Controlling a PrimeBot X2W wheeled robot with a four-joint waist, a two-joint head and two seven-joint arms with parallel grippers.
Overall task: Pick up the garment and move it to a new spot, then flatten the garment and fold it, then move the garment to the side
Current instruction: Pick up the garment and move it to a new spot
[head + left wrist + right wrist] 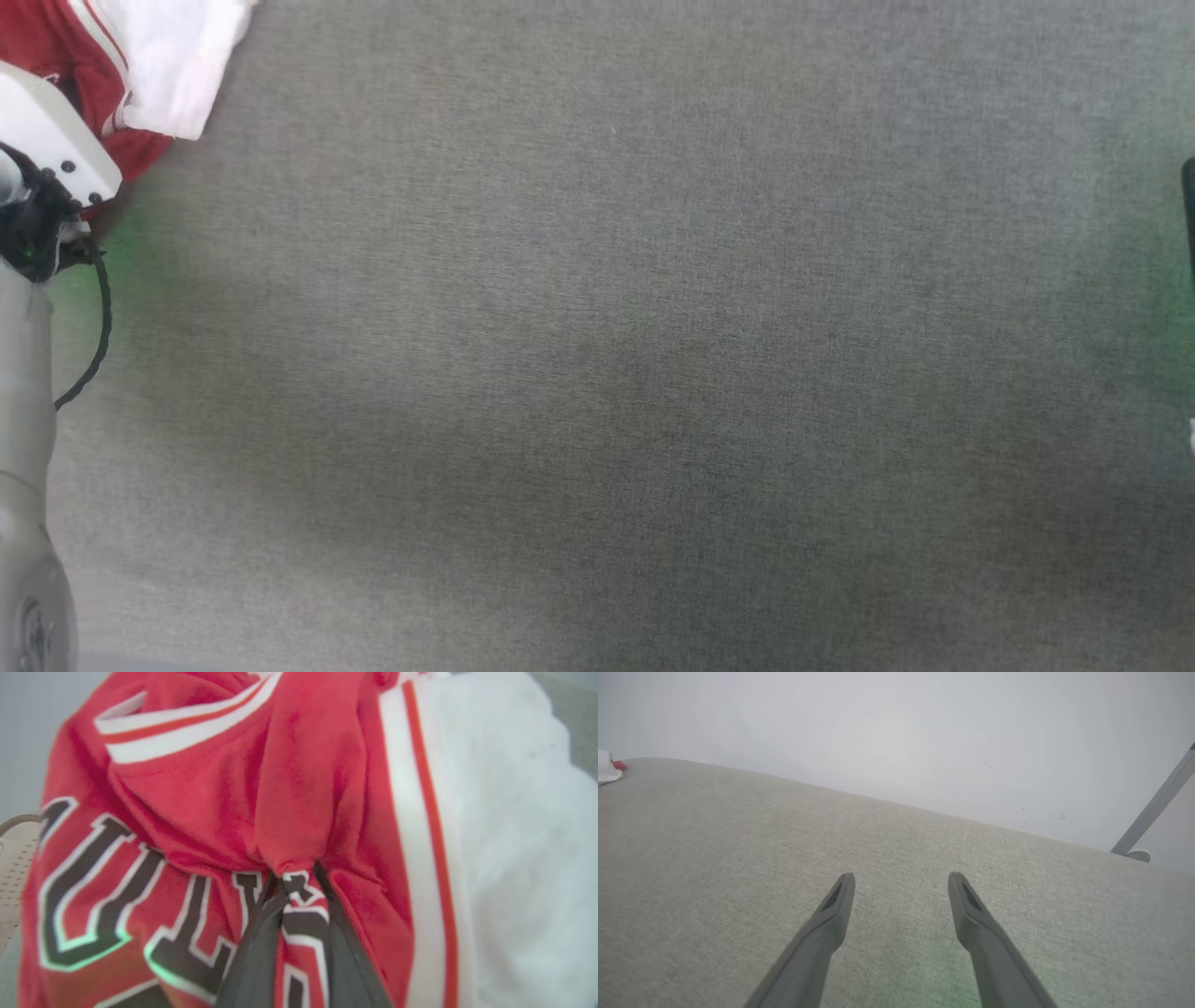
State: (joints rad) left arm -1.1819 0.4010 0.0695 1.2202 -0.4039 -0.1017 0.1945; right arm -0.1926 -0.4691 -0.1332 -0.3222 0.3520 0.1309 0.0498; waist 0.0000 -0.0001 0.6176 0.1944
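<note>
The garment (201, 812) looks light, soft, floppy; the left gripper (293, 878) pinches a bunched fold, probably a secure hold, while the right gripper (901, 882) hangs wide and empty.

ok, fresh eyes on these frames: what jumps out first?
The red jersey, with its black lettering close up in the left wrist view and a fold pinched in the left hand. In the head view it sits at the far top-left corner of a wide grey surface. The right hand hangs open over that surface.
</note>
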